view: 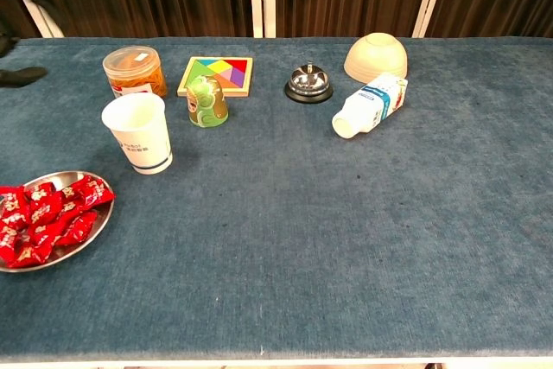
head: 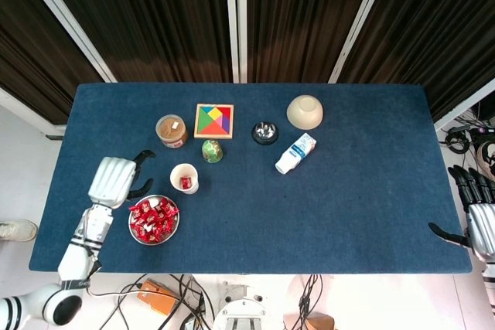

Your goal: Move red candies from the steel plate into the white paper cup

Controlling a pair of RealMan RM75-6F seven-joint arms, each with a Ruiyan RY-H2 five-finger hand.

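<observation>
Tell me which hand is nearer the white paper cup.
Left. The left hand hovers open just beside the white paper cup, on the side away from the table's middle. The right hand hangs off the table's far opposite edge.

A tangram puzzle (head: 213,120), bell (head: 265,132), bowl (head: 305,111) and bottle (head: 295,153) share the table (head: 348,191).

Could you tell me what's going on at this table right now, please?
A two-armed robot is moving red candies from a steel plate into a white paper cup. At least one candy lies inside the cup, while a pile remains on the plate. The left robot hand is empty, its fingers apart, left of the cup and above the plate's far-left side. The right robot hand sits idle at the table's right edge, holding nothing.
</observation>
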